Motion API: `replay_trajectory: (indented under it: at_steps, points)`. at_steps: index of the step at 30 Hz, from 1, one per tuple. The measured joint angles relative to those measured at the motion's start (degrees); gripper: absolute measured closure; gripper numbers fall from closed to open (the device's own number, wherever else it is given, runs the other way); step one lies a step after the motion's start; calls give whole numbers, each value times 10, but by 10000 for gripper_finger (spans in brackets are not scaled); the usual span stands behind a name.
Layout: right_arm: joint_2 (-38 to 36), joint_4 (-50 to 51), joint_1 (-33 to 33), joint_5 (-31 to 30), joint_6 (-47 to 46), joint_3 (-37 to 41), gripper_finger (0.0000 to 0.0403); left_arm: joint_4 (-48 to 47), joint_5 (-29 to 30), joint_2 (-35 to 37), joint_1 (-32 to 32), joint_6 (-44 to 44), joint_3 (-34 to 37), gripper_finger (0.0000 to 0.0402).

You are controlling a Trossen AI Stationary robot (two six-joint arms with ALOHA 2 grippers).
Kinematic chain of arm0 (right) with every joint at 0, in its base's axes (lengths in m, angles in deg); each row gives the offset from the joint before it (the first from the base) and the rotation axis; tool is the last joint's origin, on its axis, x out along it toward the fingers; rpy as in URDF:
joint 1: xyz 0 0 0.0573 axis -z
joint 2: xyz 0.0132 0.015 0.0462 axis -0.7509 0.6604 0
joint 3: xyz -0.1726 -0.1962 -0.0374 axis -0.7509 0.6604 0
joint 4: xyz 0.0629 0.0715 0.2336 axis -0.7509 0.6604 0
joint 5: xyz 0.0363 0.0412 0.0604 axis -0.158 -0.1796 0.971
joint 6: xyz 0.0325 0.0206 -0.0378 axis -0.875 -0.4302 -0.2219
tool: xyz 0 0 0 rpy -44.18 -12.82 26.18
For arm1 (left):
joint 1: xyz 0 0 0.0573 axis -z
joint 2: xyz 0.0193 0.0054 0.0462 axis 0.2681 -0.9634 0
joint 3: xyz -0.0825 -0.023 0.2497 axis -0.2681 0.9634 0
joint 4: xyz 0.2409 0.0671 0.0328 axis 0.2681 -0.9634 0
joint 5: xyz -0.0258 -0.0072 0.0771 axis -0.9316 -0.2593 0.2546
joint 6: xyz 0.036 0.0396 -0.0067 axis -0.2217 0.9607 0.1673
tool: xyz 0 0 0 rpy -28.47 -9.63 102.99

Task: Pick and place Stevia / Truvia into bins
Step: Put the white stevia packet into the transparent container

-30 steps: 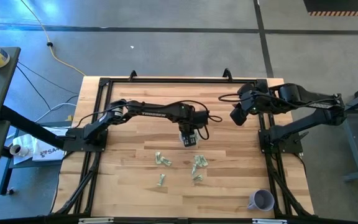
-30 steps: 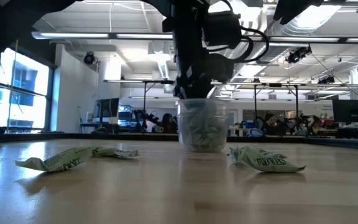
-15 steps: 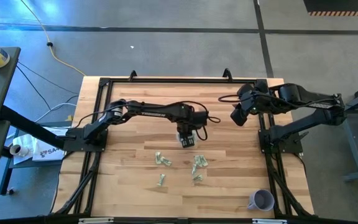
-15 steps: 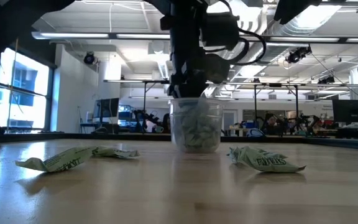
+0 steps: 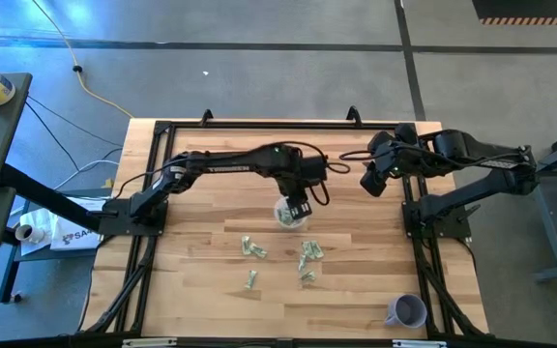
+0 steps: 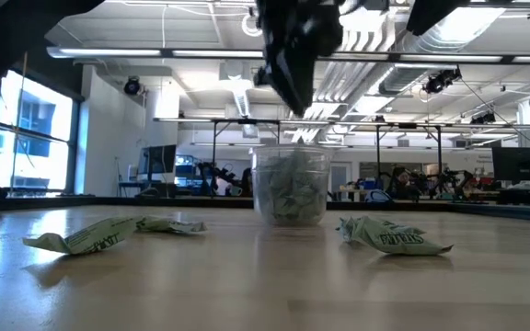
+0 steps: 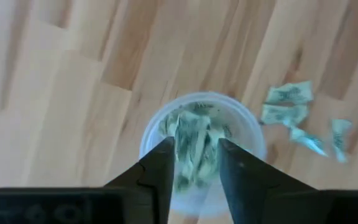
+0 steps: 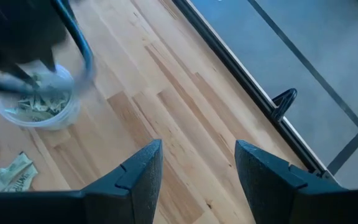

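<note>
The clear cup [image 5: 286,215] stands upright on its base mid-table, filled with green-and-white packets; it also shows in the low view [image 6: 290,187] and the right wrist view [image 8: 39,99]. My left gripper [image 5: 300,206] hangs open above the cup's mouth [image 7: 201,134], well clear of the rim in the low view [image 6: 300,99], holding nothing. Loose packets [image 5: 252,248] [image 5: 307,253] lie flat on the wood nearer the near edge, and show low as crumpled packets [image 6: 99,237] [image 6: 389,236]. My right gripper [image 5: 370,179] waits open [image 8: 197,149] near the table's far right.
An opaque lavender cup [image 5: 406,311] stands at the near right corner. A single packet [image 5: 250,279] lies apart, toward the near edge. A black metal frame [image 5: 259,124] borders the table. Bare wood lies left of the packets and along the far side.
My left gripper has risen straight up from the clear cup's mouth and now hangs well above the rim. Before that, the cup shifted slightly sideways along the table while the fingers were at it; it now stands still and upright.
</note>
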Motion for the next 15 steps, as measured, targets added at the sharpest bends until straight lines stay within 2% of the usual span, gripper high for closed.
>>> replay_trajectory:
  at_steps: [3,4,9,15]
  points:
    - [0,0,0,0,10,0,210,-75,21,3,10,14,-57,229]
    - [0,0,0,0,13,0,210,-93,33,9,17,27,-57,225]
    - [0,0,0,1,36,0,210,-142,44,56,65,86,-9,214]
    - [0,0,0,2,68,0,210,-153,120,71,127,43,8,215]
